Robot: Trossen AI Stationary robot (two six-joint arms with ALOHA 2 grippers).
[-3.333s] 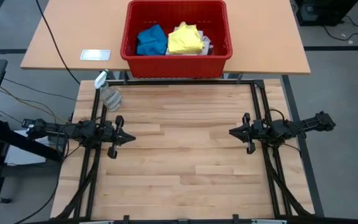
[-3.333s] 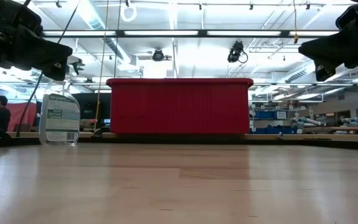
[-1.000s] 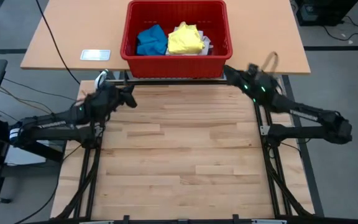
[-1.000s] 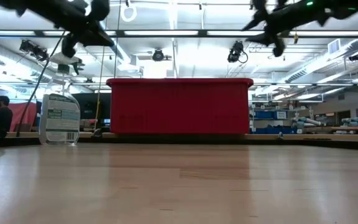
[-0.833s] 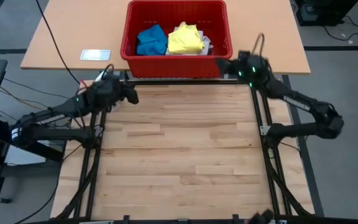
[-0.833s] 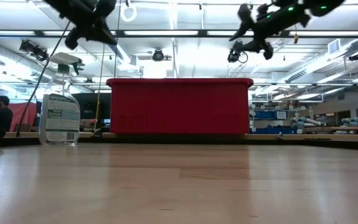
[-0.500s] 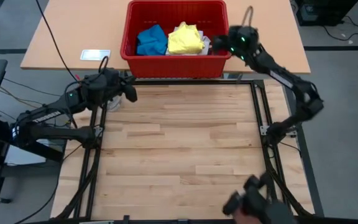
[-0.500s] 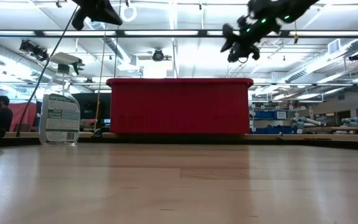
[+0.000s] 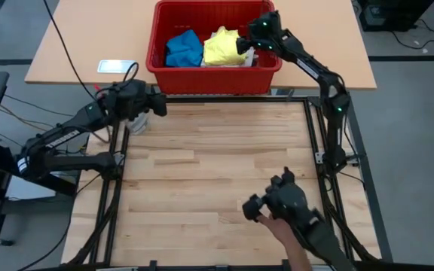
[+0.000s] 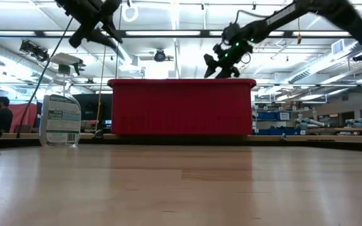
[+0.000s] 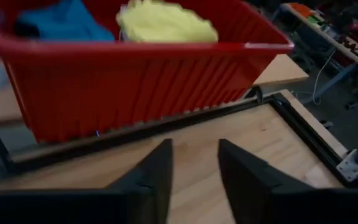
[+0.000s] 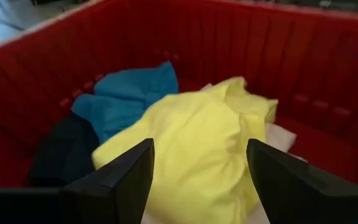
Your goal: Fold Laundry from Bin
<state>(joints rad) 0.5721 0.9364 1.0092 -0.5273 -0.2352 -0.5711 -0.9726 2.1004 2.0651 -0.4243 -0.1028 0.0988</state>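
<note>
The red bin (image 9: 271, 30) stands on the tan table beyond the wooden table's far edge. In it lie a bright yellow T-shirt (image 9: 223, 47), a blue piece (image 9: 184, 47), a dark grey piece (image 12: 61, 149) and a white shirt (image 12: 286, 138). The yellow T-shirt (image 12: 197, 143) lies on top of the white one. My right gripper (image 9: 241, 41) hangs open over the bin, just above the yellow T-shirt, with its fingers wide apart (image 12: 201, 168). My left gripper (image 9: 160, 107) is open (image 11: 194, 165) and hovers in front of the bin's near wall (image 11: 135, 81), toward its left corner.
A clear spray bottle (image 10: 60, 116) stands at the wooden table's far left corner, under my left arm. A white card (image 9: 116, 66) lies left of the bin. A person's hand (image 9: 285, 229) with a dark device (image 9: 277, 202) reaches in over the near right part.
My right gripper has swung from over the wooden table's right side toward the far edge and left, ending over the yellow T-shirt inside the bin. My left gripper has moved a good way toward the bin's near wall. A person's hand with a dark device has come in at the near right.
</note>
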